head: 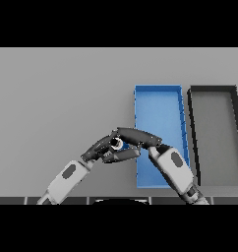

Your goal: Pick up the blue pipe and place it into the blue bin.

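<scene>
Nearest, the two white and grey arms come in from the lower edge and their dark hands meet just left of the bin. The right hand [138, 137] reaches leftward, its fingers and thumb curled round the small blue pipe [119, 143], of which only a pale round end with a blue rim shows between the fingers. The left hand [99, 149] lies against it from the other side, fingers fairly straight and touching the right hand's fingertips; whether it helps the hold I cannot tell.

The step in hand looks like the handover from the left hand to the right, the pipe gripped above the smooth grey table [57, 98]. Next, the right hand must carry it rightward over the near wall of the shallow rectangular blue bin [158, 89] and let go.

Farther right stands a black-rimmed rectangular tray [213, 89] with a grey floor.
</scene>
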Available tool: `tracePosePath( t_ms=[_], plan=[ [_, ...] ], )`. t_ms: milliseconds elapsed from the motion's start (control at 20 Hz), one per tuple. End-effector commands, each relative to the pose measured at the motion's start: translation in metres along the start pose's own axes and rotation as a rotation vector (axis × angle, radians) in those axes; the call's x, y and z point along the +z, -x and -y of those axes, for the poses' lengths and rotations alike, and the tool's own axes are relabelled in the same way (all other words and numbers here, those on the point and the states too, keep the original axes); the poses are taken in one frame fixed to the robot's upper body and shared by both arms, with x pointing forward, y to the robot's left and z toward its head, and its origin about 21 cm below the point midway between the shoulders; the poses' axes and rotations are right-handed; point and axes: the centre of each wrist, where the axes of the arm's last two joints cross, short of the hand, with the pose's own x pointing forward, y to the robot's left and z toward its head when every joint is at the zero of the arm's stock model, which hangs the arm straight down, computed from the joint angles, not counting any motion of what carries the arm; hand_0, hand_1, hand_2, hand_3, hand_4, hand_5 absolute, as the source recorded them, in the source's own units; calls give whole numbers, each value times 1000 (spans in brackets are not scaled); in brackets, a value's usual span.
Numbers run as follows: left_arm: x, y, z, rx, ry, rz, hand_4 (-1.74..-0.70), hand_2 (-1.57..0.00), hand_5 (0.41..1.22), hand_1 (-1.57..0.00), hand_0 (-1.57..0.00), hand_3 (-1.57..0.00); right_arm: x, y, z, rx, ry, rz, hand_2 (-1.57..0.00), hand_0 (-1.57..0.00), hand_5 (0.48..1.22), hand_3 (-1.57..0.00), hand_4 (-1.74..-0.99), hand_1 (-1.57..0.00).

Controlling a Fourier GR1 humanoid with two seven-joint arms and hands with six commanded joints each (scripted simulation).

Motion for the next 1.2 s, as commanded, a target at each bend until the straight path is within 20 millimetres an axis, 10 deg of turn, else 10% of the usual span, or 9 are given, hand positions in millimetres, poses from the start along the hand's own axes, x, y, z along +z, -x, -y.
tracePosePath(
  t_ms=[0,200,350,650,1150],
  plan=[
    [-1,-1,-5,-54,12,-10,-1535,-977,1221,-1083,-1157,-1066,-2,0,2,-23,7,3,-1542,-1541,1179,-1529,-1483,-1540],
    [0,1,-11,-149,103,-26,-1143,-399,1187,-443,-473,-436,-4,-5,1,-8,-2,-5,-1559,-1559,1204,-1554,-1491,-1558],
    [-1,3,-8,-181,108,-69,-999,-204,930,-226,-242,-223,-4,-4,1,-21,-9,23,-1565,-1565,1212,-1562,-1494,-1565],
    [2,4,-10,-186,89,-115,-887,-53,638,-59,-63,-58,-5,-7,-1,-5,4,43,-1569,-1569,1219,-1569,-1493,-1569],
    [1,8,-8,-143,68,-195,-911,-5,534,-5,-6,-5,0,-30,14,-147,29,100,-1571,-1571,1221,-1571,-1581,-1571]
  ],
)
